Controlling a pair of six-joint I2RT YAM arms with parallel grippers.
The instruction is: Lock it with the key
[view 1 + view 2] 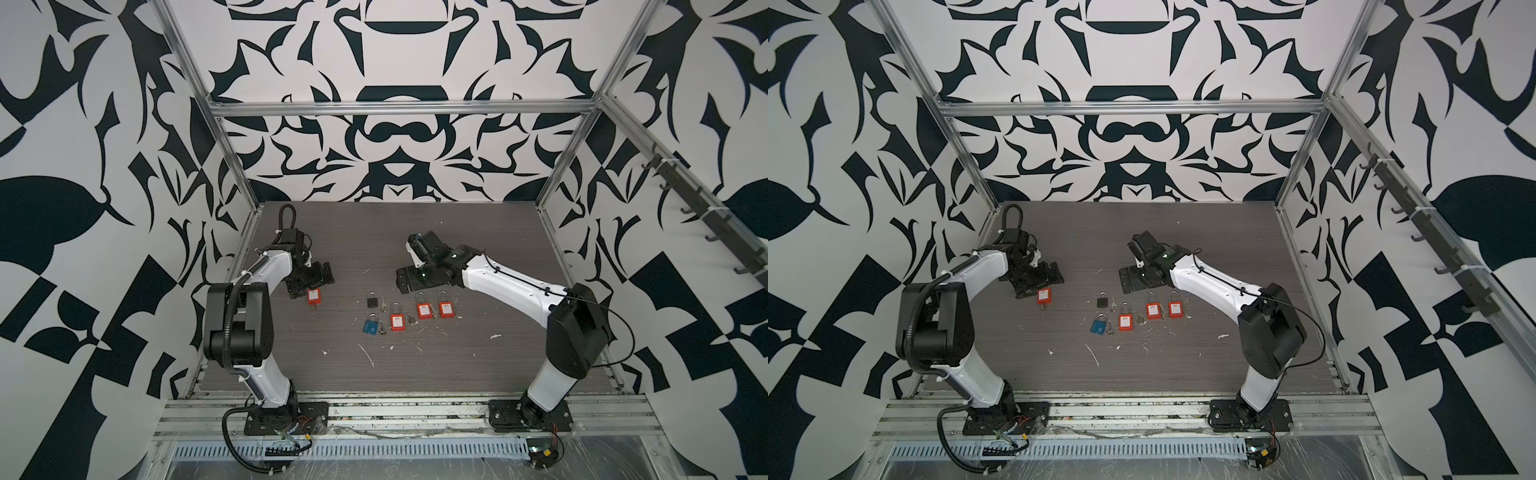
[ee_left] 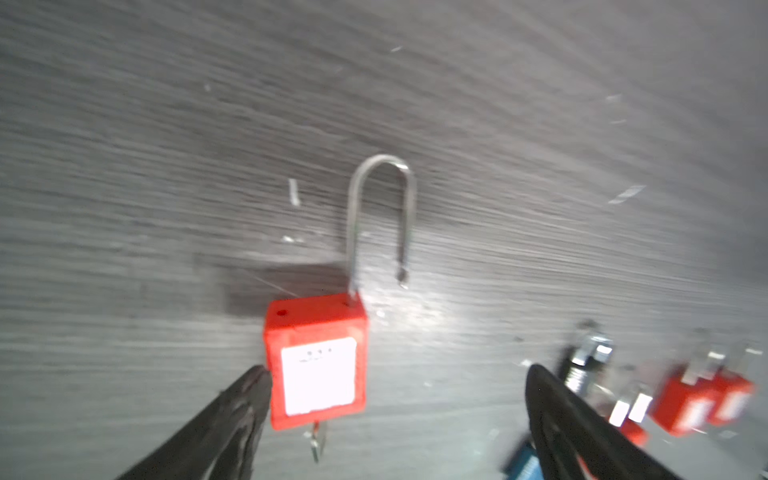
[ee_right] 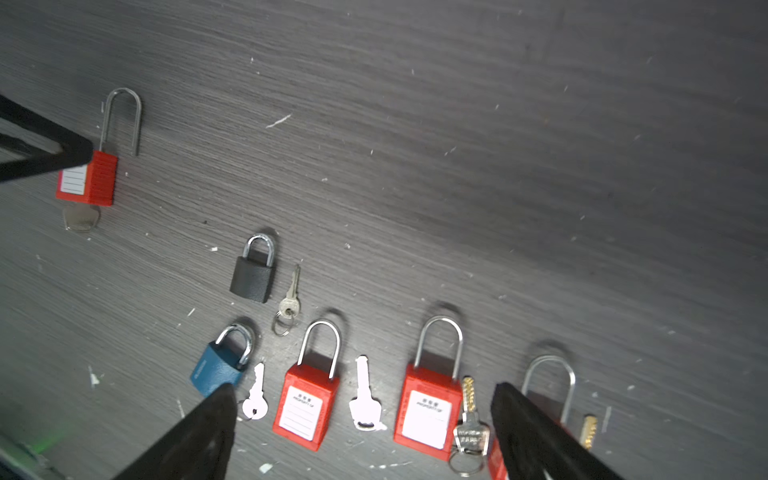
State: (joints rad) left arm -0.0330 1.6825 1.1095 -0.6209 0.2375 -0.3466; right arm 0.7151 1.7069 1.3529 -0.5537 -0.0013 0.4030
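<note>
A red padlock (image 2: 318, 361) lies flat on the dark table with its steel shackle (image 2: 382, 216) swung open and a key (image 2: 318, 442) stuck in its underside. My left gripper (image 2: 397, 374) is open above it, and the fingertips are not touching the lock. Both top views show this lock (image 1: 313, 296) (image 1: 1043, 296) just in front of the left gripper (image 1: 313, 289). The right gripper (image 3: 363, 392) hangs open and empty above the row of other locks, right of table centre (image 1: 402, 281).
A black padlock (image 3: 252, 276), a blue padlock (image 3: 218, 370) and three red padlocks (image 3: 306, 407) (image 3: 428, 411) (image 1: 446, 307) lie mid-table, each with a loose key (image 3: 365, 399) beside it. White specks litter the table (image 1: 478, 249). Metal frame posts edge both sides.
</note>
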